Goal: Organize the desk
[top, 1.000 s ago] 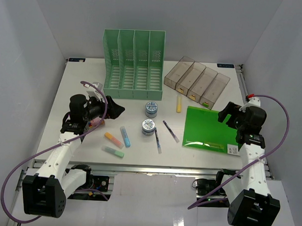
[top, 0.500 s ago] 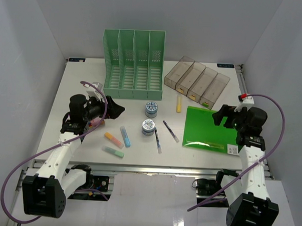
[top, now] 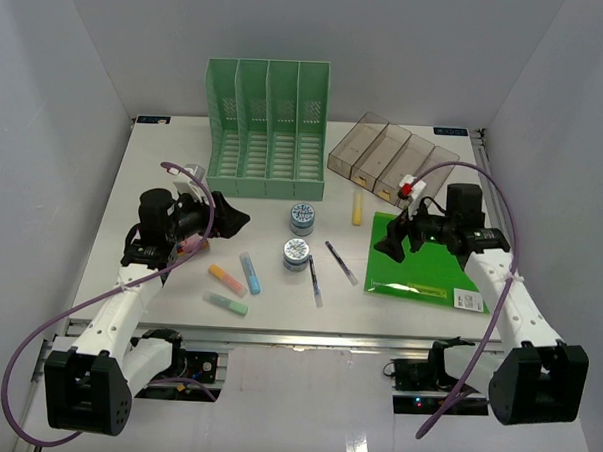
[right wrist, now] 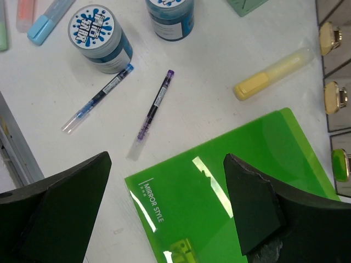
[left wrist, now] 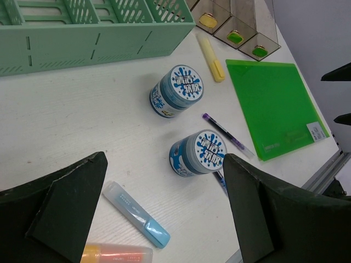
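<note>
Right gripper (top: 391, 242) is wide open and empty, over the left edge of the green folder (top: 425, 261), which lies flat on the desk (top: 164, 170). Left gripper (top: 230, 220) is also open and empty, well left of the folder. I judge it's my right arm's pick.

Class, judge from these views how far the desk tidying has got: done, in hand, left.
Done: nothing visibly; the desk is littered. In hand: the right gripper, jaws open, hovers over the green folder; the left gripper is open, empty. Left: folder, two jars, two pens, highlighters.
</note>
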Robot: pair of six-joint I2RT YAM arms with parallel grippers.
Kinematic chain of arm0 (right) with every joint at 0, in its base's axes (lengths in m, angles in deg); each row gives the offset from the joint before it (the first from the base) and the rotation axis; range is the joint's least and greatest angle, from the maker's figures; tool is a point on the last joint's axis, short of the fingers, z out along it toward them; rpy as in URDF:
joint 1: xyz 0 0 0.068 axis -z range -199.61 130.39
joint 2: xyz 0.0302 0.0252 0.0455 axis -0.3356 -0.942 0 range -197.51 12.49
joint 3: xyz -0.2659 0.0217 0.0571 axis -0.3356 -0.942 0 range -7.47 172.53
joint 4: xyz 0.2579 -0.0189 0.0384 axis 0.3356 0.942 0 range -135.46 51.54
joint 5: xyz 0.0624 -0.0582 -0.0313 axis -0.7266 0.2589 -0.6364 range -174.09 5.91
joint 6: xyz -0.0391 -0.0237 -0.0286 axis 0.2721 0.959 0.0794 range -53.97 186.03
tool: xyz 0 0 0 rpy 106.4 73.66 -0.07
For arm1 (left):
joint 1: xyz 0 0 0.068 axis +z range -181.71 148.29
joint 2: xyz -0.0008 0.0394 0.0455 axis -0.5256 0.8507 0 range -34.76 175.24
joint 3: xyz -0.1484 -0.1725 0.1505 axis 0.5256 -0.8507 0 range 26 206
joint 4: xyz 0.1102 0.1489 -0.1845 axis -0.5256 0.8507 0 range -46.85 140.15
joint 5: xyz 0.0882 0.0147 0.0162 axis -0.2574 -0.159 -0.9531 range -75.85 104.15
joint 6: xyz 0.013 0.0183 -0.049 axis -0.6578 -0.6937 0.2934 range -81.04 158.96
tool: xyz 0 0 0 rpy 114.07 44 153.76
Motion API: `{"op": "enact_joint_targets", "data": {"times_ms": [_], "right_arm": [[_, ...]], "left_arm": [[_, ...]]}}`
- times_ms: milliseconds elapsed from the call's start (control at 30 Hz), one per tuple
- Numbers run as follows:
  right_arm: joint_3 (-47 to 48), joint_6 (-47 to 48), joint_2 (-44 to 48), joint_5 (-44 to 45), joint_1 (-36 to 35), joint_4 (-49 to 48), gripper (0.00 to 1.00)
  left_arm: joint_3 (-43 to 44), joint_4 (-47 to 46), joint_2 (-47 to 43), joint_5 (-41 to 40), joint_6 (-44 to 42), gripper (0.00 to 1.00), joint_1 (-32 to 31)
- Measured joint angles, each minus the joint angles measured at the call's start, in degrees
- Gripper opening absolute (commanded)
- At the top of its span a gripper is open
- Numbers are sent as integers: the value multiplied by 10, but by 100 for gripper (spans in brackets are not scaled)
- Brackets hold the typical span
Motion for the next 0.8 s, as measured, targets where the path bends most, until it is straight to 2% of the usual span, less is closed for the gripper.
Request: {"op": "enact_joint_targets", "data": {"times_ms": [300,500,800], "right_arm": [[111,-133,-161,188,-170,-56,92],[183,-206,-248,240,-223,-75,90],[355,-305,-404,325,-324,-50,90]], "left_arm": [[0,1,1,-2,0,98,-3],[0,3,3,-4,-2,98,-3],[6,5,5,-5,-4,98,-3]]}}
